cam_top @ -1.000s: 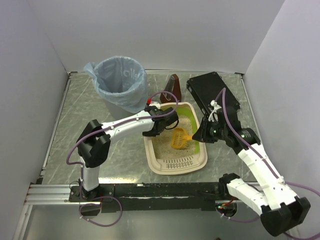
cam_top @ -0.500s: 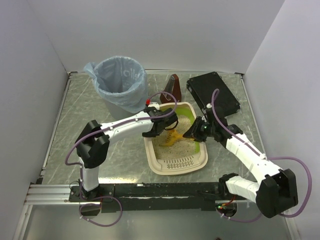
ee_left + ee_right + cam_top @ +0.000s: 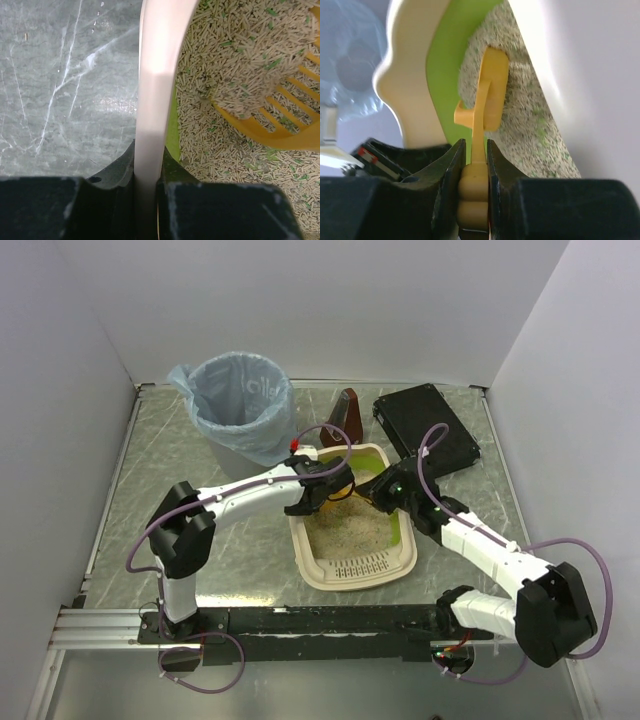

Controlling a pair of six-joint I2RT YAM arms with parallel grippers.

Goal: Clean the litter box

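Note:
The cream litter box point(image 3: 352, 575) with a lime-green inner wall point(image 3: 445, 65) lies mid-table and holds sandy litter point(image 3: 350, 532). My left gripper point(image 3: 310, 492) is shut on its left rim, which runs between the jaws in the left wrist view point(image 3: 155, 100). My right gripper point(image 3: 385, 490) is shut on the handle of a yellow slotted scoop point(image 3: 492, 92). The scoop's head is down in the litter at the far end of the box. It carries a heap of litter in the left wrist view point(image 3: 280, 130).
A round bin lined with a blue bag point(image 3: 240, 400) stands at the back left. A flat black case point(image 3: 425, 425) lies at the back right. A brown upright object point(image 3: 348, 412) stands between them. White walls enclose the table.
My right arm has swung left and carried the scoop from mid-box to the far end, close to my left gripper. The left gripper has stayed on the rim.

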